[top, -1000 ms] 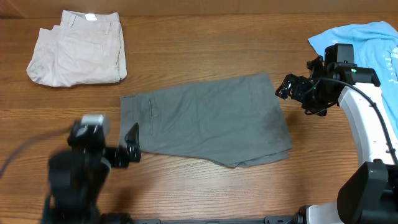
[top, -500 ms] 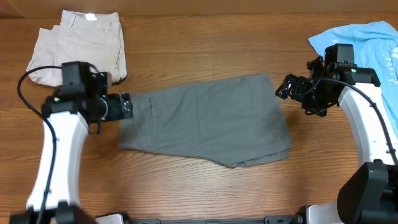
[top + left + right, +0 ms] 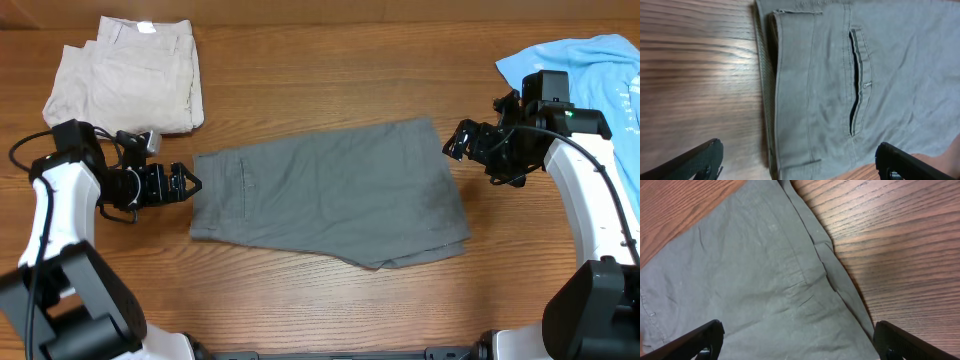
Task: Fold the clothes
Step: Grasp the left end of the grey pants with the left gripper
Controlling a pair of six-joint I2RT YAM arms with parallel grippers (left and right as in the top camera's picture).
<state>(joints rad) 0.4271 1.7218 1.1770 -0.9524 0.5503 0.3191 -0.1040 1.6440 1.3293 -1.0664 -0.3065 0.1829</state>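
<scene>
The grey shorts (image 3: pixel 330 190) lie flat, folded in half, in the middle of the table. The waistband and pocket seam show in the left wrist view (image 3: pixel 840 85), the hem end in the right wrist view (image 3: pixel 755 280). My left gripper (image 3: pixel 188 184) is open and empty, low at the shorts' left waistband edge. My right gripper (image 3: pixel 461 139) is open and empty, just above the shorts' upper right corner. Folded beige shorts (image 3: pixel 128 75) lie at the back left. A light-blue T-shirt (image 3: pixel 590 62) lies at the back right, partly under my right arm.
Bare wooden table (image 3: pixel 300 70) surrounds the grey shorts. No black garment shows.
My left arm has swung from the front left up to the shorts' left edge, and its gripper now points at the waistband. My right arm has not moved.
</scene>
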